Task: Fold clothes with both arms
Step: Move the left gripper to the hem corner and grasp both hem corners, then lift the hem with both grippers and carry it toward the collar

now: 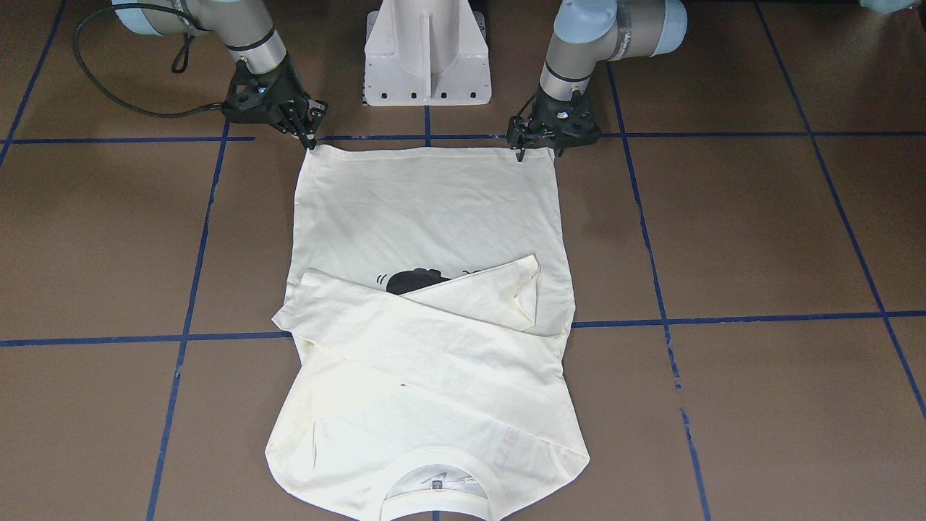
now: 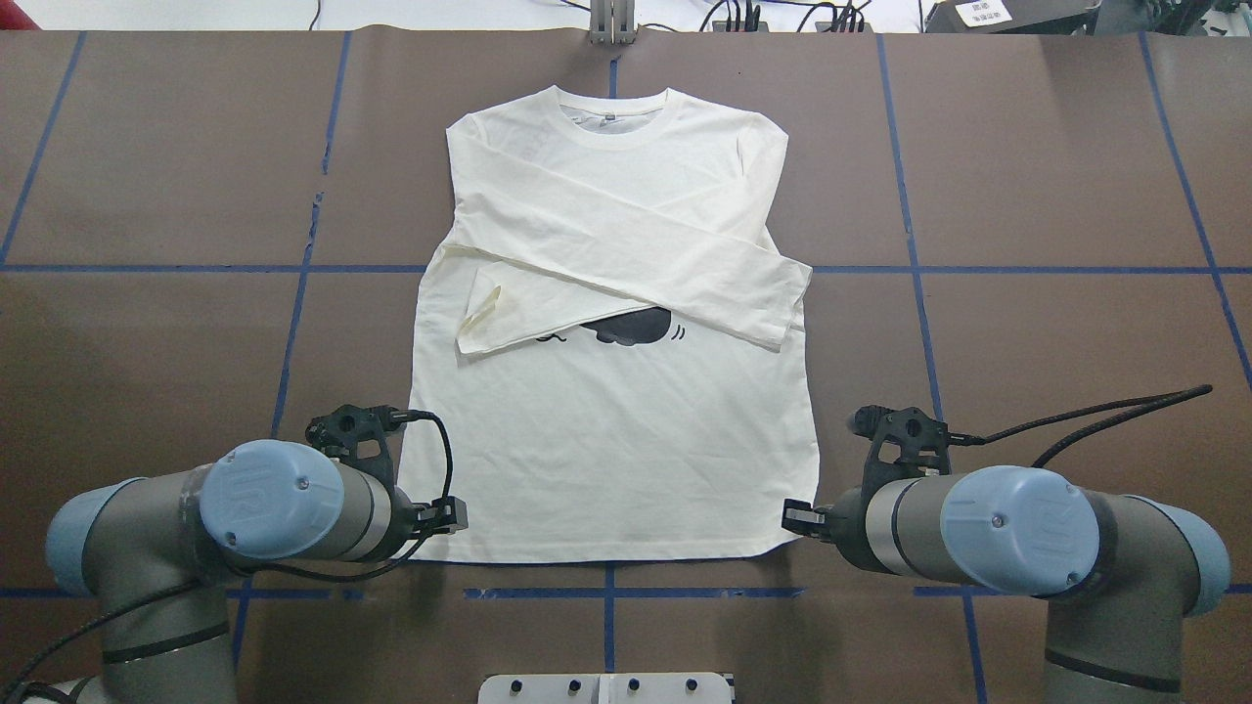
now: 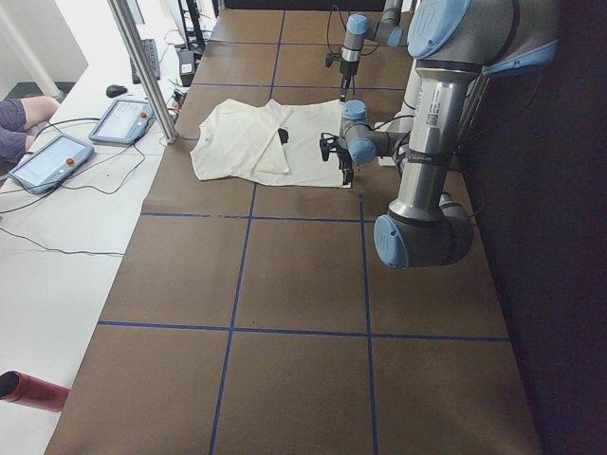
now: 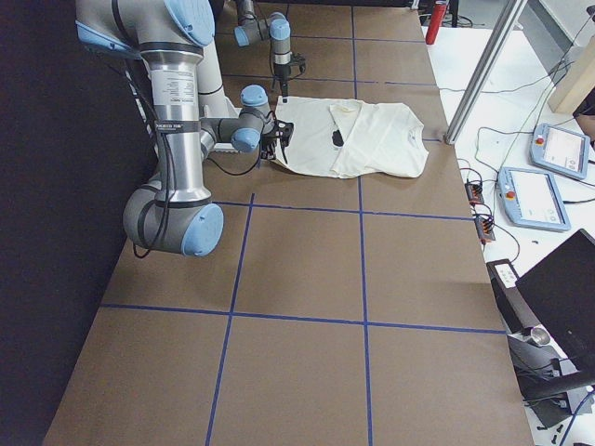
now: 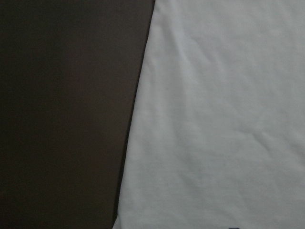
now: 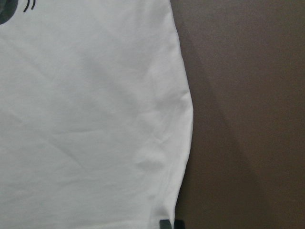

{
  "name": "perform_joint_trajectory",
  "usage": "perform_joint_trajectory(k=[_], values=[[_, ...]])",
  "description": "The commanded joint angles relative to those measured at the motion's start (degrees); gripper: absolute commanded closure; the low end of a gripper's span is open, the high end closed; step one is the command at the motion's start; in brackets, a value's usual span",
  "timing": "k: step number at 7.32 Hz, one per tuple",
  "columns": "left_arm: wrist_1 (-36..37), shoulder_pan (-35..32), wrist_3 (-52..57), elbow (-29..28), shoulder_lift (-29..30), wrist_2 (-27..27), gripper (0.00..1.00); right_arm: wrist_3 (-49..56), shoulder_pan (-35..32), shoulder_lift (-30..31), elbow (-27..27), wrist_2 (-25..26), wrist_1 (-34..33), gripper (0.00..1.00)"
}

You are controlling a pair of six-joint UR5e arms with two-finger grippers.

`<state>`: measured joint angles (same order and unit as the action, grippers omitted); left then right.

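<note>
The cream-white T-shirt (image 1: 434, 202) lies flat and face up, hem toward me and collar at the far side. Both sleeves are folded across the chest and hide most of the black cat print (image 2: 626, 328); the lettering is hidden. My left gripper (image 1: 521, 152) is down at the hem's left corner, at the left in the overhead view (image 2: 445, 518). My right gripper (image 1: 311, 139) is down at the hem's right corner (image 2: 797, 516). It looks shut on the hem; the left one is still open. The right wrist view shows close-set fingertips (image 6: 165, 224) at the cloth's edge (image 6: 95, 119).
The white pedestal base (image 1: 427, 51) stands between the arms, just behind the hem. Blue tape lines cross the brown table (image 2: 1027, 176). Tablets (image 3: 47, 161) and cables lie on the white bench past the collar, beside a metal pole (image 3: 142, 66).
</note>
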<state>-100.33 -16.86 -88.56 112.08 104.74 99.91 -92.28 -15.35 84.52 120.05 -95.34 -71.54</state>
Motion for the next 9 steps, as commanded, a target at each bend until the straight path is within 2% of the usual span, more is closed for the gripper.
perform_joint_trajectory(k=[1,5,7,8,9], values=[[0.75,0.34,-0.21,-0.28,-0.59,-0.06,0.26,0.00,0.06,-0.23,0.01,0.07,0.00,1.00],[1.98,1.21,-0.21,-0.72,-0.94,-0.06,0.50,0.00,-0.03,-0.23,0.01,0.16,0.00,1.00],[2.07,1.22,-0.21,-0.29,-0.86,0.02,0.86,0.00,-0.03,-0.23,-0.08,0.16,0.00,1.00],[3.12,1.22,-0.12,0.24,-0.68,0.11,1.00,0.00,-0.03,-0.23,-0.08,0.07,0.00,1.00],[3.91,1.22,-0.12,0.77,-0.33,0.20,1.00,0.09,-0.20,-0.14,0.01,-0.11,0.00,1.00]])
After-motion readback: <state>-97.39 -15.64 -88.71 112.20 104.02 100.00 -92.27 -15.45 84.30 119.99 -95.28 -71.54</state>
